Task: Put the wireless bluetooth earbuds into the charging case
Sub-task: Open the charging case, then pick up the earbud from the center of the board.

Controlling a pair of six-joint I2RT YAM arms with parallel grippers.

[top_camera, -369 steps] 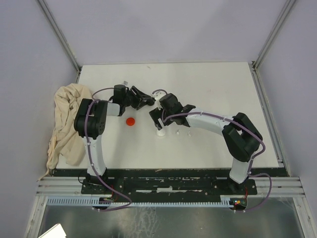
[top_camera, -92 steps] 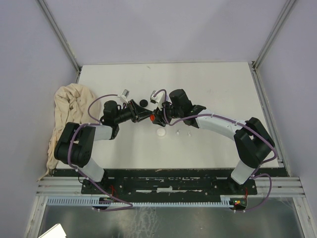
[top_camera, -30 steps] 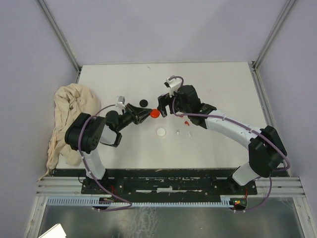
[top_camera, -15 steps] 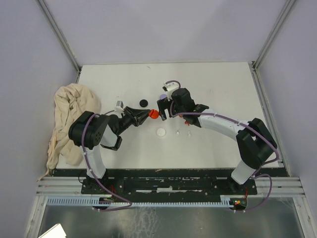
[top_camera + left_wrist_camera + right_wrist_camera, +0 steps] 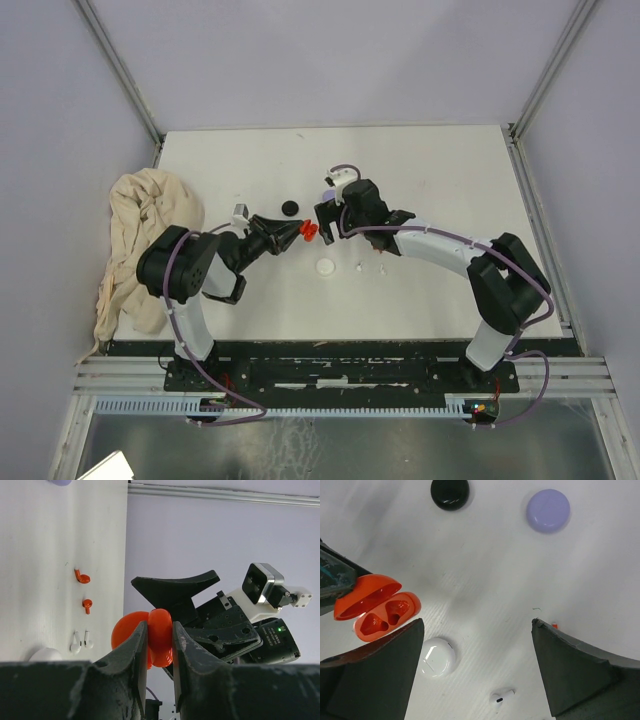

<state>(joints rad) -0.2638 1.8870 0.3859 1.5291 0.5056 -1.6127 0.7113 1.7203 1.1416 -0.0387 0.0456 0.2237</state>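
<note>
The left gripper (image 5: 159, 629) is pinching the red charging case (image 5: 160, 642). Its two fingers (image 5: 132, 660) press on the case from either side, and the case juts out past their tips, held up off the table (image 5: 450, 170). Seen from the right wrist, the case is open with its lid raised, and both sockets inside are bare.

The right gripper (image 5: 476, 625) is spread wide with nothing between its fingers (image 5: 375, 675). The open case sits just off the tip of one finger, outside the gap; whether they touch cannot be told. From above, the two grippers face each other tip to tip, with the case between them.

The red earbuds (image 5: 81, 576) lie on the table out ahead of the left gripper and off to one side, a little apart from each other. The white earbuds (image 5: 75, 642) lie side by side nearer those fingers, just beside the white disc (image 5: 45, 654). Under the right gripper, one of the white earbuds lies within the span of the open fingers, and the white disc is close to the finger nearest the case. A red speck shows at the edge of the other finger, too small to identify.

Beyond the right gripper's tips sit the black disc (image 5: 450, 491) and the lilac disc (image 5: 548, 510), well apart. A cloth (image 5: 140, 240) lies behind the left gripper's arm.
</note>
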